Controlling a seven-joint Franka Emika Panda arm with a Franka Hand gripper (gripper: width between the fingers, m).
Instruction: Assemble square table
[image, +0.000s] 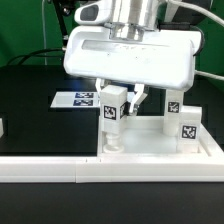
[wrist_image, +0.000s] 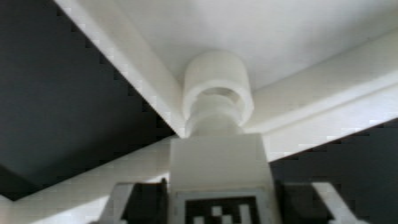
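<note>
Upright leg block (image: 112, 112) stands gripped between fingers (image: 101, 93).

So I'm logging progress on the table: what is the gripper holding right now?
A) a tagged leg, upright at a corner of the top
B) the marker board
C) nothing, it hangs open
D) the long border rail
A: the gripper is closed on a tagged leg standing upright at a corner of the tabletop.

One white plastic square tray-like tabletop (image: 150, 150), three small white tagged leg blocks showing, one held (image: 112, 110) and two at the exterior view's right (image: 187, 128), and one flat white marker board (image: 78, 98).
</note>
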